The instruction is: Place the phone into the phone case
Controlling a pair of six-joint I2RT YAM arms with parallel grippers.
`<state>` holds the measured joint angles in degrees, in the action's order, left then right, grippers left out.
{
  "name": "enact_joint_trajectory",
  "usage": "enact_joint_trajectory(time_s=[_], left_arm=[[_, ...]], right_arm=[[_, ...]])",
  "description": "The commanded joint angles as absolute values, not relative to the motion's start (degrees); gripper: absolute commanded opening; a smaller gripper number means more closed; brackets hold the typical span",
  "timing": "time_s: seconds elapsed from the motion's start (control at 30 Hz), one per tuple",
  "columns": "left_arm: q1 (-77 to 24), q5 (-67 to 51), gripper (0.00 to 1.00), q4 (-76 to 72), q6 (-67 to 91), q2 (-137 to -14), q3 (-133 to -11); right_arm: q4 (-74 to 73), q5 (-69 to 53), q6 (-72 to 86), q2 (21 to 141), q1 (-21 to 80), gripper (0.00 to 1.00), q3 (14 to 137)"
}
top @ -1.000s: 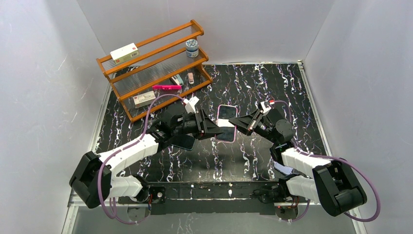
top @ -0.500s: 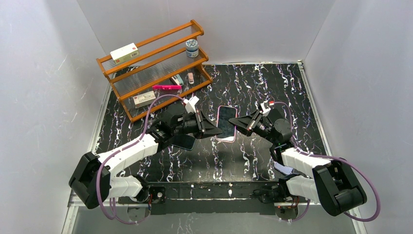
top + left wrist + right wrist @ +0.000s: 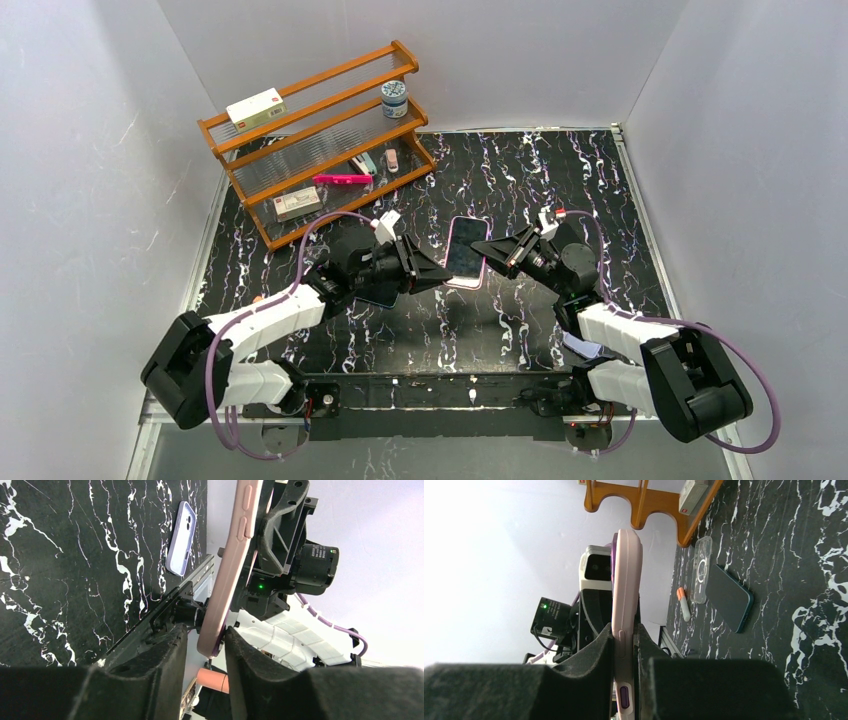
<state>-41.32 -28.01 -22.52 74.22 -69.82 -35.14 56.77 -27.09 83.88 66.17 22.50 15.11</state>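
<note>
A phone in a pink case (image 3: 464,250) hangs above the table's middle, dark screen up. My right gripper (image 3: 484,250) is shut on its right edge. In the right wrist view the pink case (image 3: 626,570) stands edge-on, clamped between the gripper (image 3: 625,628). A purple rim of the phone shows at the case's edge. My left gripper (image 3: 441,277) is at the case's lower left corner. In the left wrist view the pink case's (image 3: 232,555) end sits between the open gripper (image 3: 205,630), with a gap on the left side.
A dark phone (image 3: 378,293) and a clear case (image 3: 700,567) lie under the left arm, with a small orange-capped tube (image 3: 682,603) beside them. A lavender case (image 3: 181,537) lies near the right arm's base (image 3: 583,347). A wooden rack (image 3: 315,140) stands at the back left.
My left gripper has sunk slightly and closed partway at the phone's lower left corner. The right gripper has lowered and turned the cased phone slightly.
</note>
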Motion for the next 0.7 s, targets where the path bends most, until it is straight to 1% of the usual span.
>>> enact_joint_trajectory(time_s=[0.0,0.07,0.17,0.27,0.3,0.4,0.47,0.53,0.67], left_arm=[[-41.39,-30.74,0.17,-25.54,75.52,-71.15,-34.76],[-41.38,-30.67,0.01,-25.49,74.78,-71.62,-35.02],[-41.36,-29.31,0.0,-20.26,71.78,-71.5,-36.28],[-41.31,-29.28,0.0,-16.8,69.54,-71.22,-37.53],[-41.25,-29.35,0.05,-16.22,69.15,-70.96,-37.79],[-40.69,-26.84,0.36,-10.7,64.56,-69.08,-39.18],[-40.05,-22.05,0.51,-3.71,60.85,-67.32,-40.48],[-38.56,-21.88,0.57,-5.15,59.89,-66.79,-40.28],[-36.04,-25.01,0.6,-11.04,60.16,-69.22,-40.82]], right_arm=[[64.94,-24.07,85.37,66.43,21.91,0.06,15.5],[65.25,-24.24,85.17,66.85,21.9,0.07,14.86],[62.26,-25.34,83.61,66.84,21.88,0.12,14.85],[59.55,-26.98,81.88,66.35,21.89,0.1,14.99],[59.59,-27.55,81.72,66.09,21.91,0.1,14.76],[58.97,-29.97,79.44,65.87,21.88,0.1,15.12],[58.87,-32.13,77.89,66.63,21.82,0.09,15.59],[61.71,-34.52,77.82,68.07,21.88,0.09,15.41],[68.97,-40.82,79.68,72.12,21.87,0.09,16.44]])
